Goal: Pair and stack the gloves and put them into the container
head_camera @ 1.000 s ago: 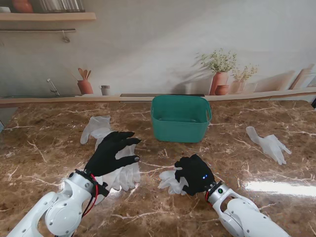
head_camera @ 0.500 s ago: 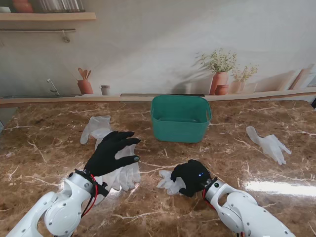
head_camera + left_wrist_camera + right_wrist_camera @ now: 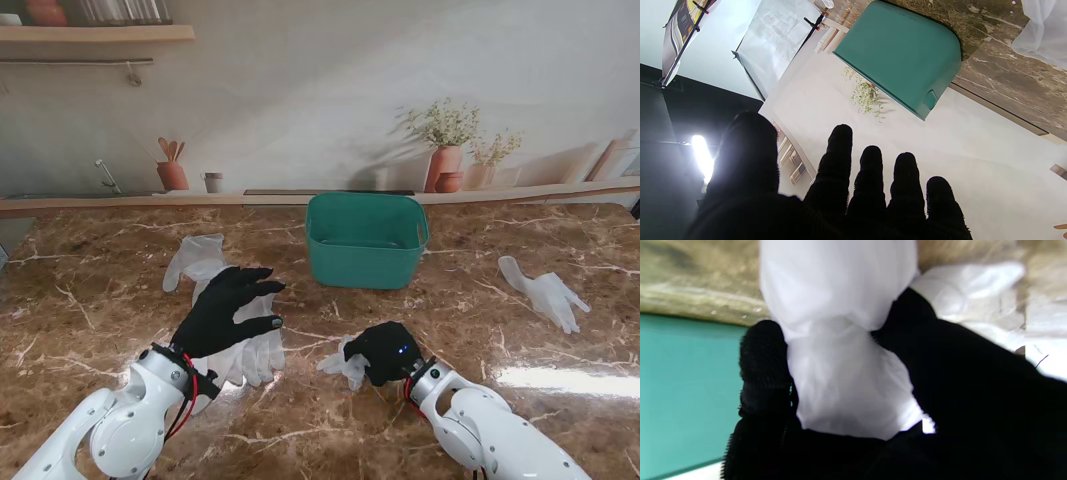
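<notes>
A white glove (image 3: 345, 364) is bunched in your right hand (image 3: 385, 352), whose black fingers curl closed around it just above the brown marble table (image 3: 90, 290). In the right wrist view the thin white material (image 3: 840, 373) is pinched between thumb and fingers (image 3: 763, 366), with more white glove lying on the table beyond it.

To the left, a pile of white gloves (image 3: 250, 345) lies flat on the table, and your left hand (image 3: 225, 308) hovers well above it with its fingers spread and straight, gripping nothing. In the left wrist view those fingers (image 3: 870, 176) stand apart with nothing between them. Another white glove (image 3: 195, 258) lies just beyond the pile, farther from you. One more glove (image 3: 545, 292) lies well apart on the right side of the table.

The teal container (image 3: 366, 240) stands upright at the middle of the table, farther from you than both hands. The part of its inside that shows holds nothing; the near wall hides the bottom. The left wrist view shows its outer wall (image 3: 903, 56) and a small handle notch.
</notes>
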